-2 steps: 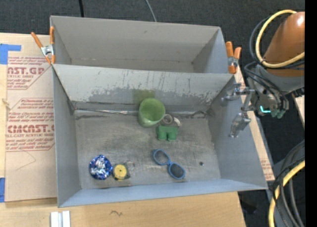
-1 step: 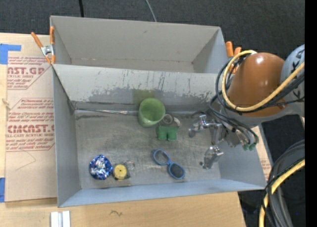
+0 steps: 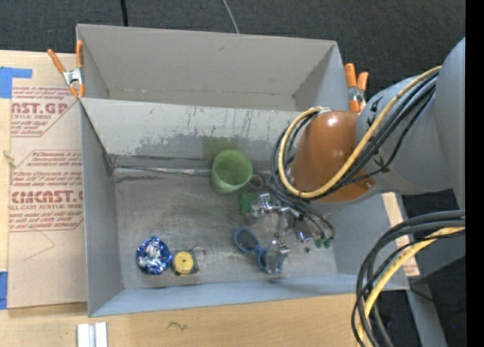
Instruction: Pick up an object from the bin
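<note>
Nearest the lens is the arm's orange wrist cover (image 3: 327, 155), ringed with yellow and black cables, coming into the bin (image 3: 98, 187) from 3 o'clock. Below it in the camera view, the gripper (image 3: 274, 257) hangs low over the floor at about 4 o'clock of the bin's middle. Whether it is released or clenched I cannot tell; the metal parts and wires blur together there.

A blue looped thing (image 3: 244, 240), seemingly plastic, lies on the floor touching or just beside the gripper at its 9 o'clock, part of it running under the tool. It looks the likeliest pick. I judge it light, stiff and rather slick, best pinched across a thin bar of a loop, not across the open hole.

A green cup (image 3: 231, 170) lies tipped at 12 o'clock, with a small green piece (image 3: 248, 202) just below it. A blue foil ball (image 3: 153, 255) and a yellow disc (image 3: 183, 263) sit together at 8 o'clock, well apart from the gripper.
</note>
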You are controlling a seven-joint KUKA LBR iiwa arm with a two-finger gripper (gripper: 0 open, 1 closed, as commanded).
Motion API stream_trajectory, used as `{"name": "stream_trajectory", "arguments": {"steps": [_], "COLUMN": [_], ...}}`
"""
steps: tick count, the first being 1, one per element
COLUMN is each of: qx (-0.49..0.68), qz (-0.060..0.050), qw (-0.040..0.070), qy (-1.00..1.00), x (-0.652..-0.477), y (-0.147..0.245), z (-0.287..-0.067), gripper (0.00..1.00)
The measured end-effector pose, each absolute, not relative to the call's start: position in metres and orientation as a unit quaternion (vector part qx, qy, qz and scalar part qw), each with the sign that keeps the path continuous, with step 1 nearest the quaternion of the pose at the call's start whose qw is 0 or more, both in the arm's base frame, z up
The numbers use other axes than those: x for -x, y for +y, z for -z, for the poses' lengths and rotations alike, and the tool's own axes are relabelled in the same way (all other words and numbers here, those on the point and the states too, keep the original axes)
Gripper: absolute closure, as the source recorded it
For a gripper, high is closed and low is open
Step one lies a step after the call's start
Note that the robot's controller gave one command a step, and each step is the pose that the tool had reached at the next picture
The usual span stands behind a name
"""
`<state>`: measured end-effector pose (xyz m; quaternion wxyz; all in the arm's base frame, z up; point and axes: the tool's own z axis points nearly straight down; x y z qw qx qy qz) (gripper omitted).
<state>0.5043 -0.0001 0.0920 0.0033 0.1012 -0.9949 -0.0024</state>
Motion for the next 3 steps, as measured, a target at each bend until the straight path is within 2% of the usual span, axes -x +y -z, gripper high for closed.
{"name": "stream_trajectory", "arguments": {"steps": [1, 2, 3], "qx": [-0.123, -0.123, -0.225], "qz": [0.001, 0.000, 0.000], "qw": [-0.003, 0.003, -0.005], "qy": [-0.992, -0.992, -0.974], "x": [-0.498, -0.496, -0.523], "y": [-0.002, -0.003, 0.015], "z": [-0.072, -0.072, -0.203], "gripper": [0.00, 1.00, 1.00]}}
